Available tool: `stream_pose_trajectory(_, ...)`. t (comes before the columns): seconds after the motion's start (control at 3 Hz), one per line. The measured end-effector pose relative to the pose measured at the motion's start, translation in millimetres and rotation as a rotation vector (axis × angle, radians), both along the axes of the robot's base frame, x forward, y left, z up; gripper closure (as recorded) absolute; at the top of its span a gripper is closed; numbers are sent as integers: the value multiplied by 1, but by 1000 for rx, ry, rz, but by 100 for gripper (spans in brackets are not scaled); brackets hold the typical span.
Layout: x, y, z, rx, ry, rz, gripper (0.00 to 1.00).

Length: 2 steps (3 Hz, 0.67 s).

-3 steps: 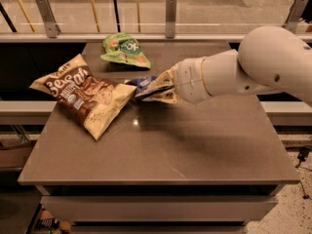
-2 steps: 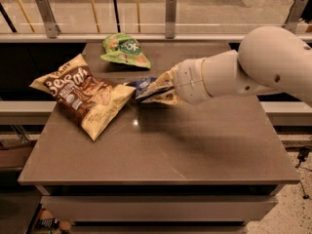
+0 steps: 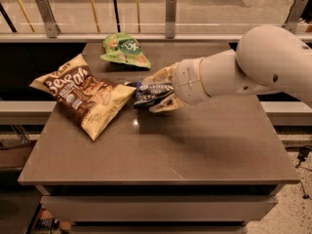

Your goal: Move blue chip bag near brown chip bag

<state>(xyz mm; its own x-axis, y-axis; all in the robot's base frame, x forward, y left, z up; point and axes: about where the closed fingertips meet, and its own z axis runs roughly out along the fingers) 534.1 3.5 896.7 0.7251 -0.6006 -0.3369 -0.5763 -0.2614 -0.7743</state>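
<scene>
Most of the task appeared complete. The small crinkled navy-blue chip bag (image 3: 150,93) sat loosely between the opening fingers of the pale two-finger gripper (image 3: 158,92), just beside the right corner of the large puffy brown chip bag (image 3: 85,97) over the grey desk (image 3: 195,150). The release was seemingly already under way.

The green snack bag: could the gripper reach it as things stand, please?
Probably: the gripper, beside the brown chip bag, is letting go of the blue chip bag, and nothing stands between it and the green snack bag.
</scene>
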Motion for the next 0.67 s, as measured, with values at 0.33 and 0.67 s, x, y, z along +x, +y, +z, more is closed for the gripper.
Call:
stream_pose_trajectory(0.33, -1, 2, 1, -1, -2, 4, 0)
stream_pose_trajectory(0.67, -1, 2, 1, -2, -2, 4, 0)
